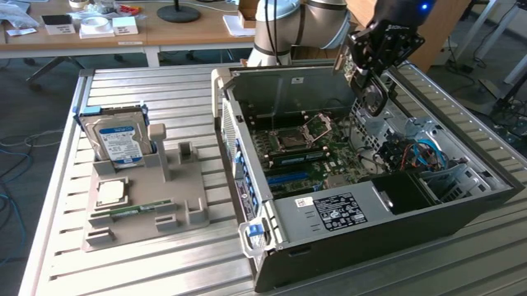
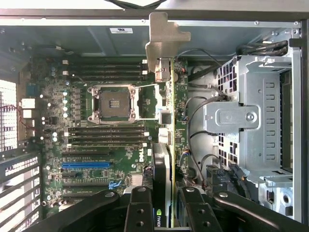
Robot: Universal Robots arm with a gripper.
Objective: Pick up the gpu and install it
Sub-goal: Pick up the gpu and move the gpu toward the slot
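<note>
My gripper (image 1: 377, 52) hangs over the back right of the open computer case (image 1: 371, 246) and is shut on the gpu (image 1: 372, 95), a thin dark card held on edge and pointing down into the case. In the wrist view the gpu (image 2: 164, 145) runs edge-on away from my gripper (image 2: 163, 195), with its metal bracket (image 2: 166, 38) at the far end and a black finger (image 2: 140, 208) on either side. The card is above the motherboard (image 2: 106, 145), apart from it and off to one side of the blue slot (image 2: 86, 165).
A grey parts holder (image 1: 185, 185) at the exterior view's left carries a blue-labelled hard drive (image 1: 120, 139), a CPU (image 1: 111, 192) and a green RAM stick (image 1: 136, 209). A metal drive cage (image 2: 256, 111) and loose cables (image 1: 424, 154) crowd the case beside the card.
</note>
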